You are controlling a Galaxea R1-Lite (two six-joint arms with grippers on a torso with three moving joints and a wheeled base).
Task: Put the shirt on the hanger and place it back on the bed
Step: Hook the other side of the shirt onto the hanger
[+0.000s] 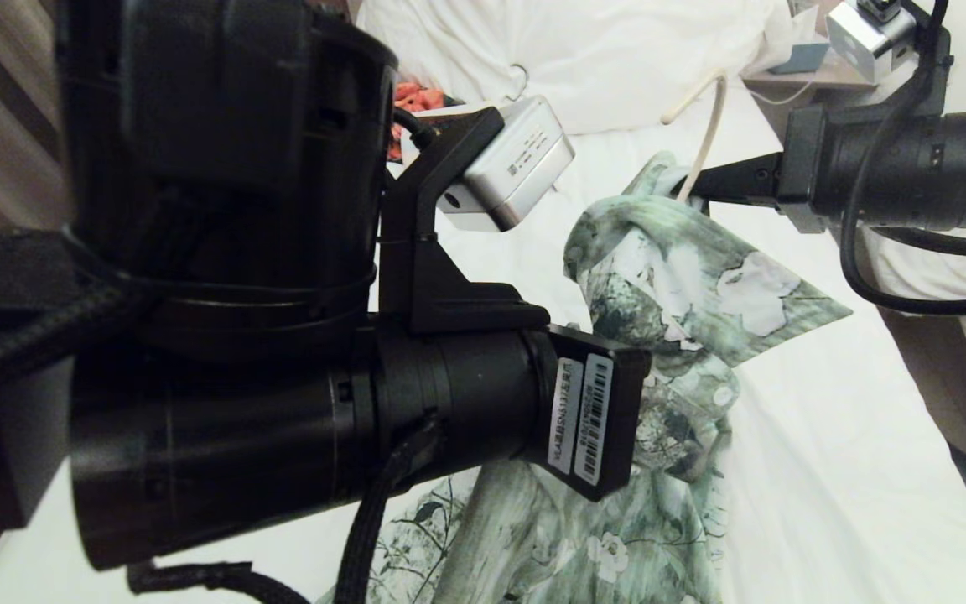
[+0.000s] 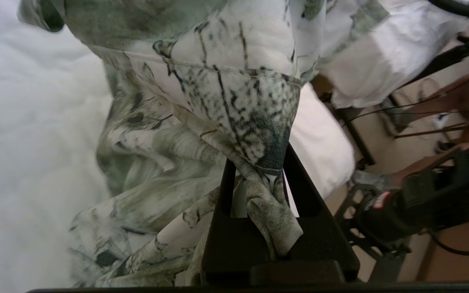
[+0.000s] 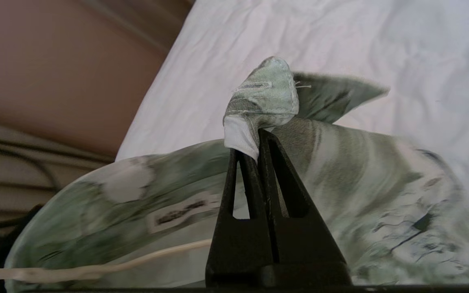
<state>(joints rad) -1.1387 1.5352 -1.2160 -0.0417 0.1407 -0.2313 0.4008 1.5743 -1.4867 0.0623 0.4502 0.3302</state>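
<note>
I see an orange-and-black floral garment point(image 1: 418, 98) near the bunched white bedding, and a small blue box point(image 1: 810, 57) on the bedside counter point(image 1: 793, 80).

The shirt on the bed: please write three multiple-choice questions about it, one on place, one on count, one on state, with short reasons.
1. Where does the hanger's hook stand out?
A. above the shirt's collar end, by the right gripper
B. on the floor
C. under the left gripper

2. How many grippers pinch the shirt?
A. none
B. one
C. two

3. How is the shirt?
A. folded flat
B. lifted off the bed at its upper part
C. rolled into a ball

Answers: 1 A, the cream wire rises there; 2 C, each wrist view shows cloth between shut fingers; 3 B, the upper part hangs raised between the grippers.
</note>
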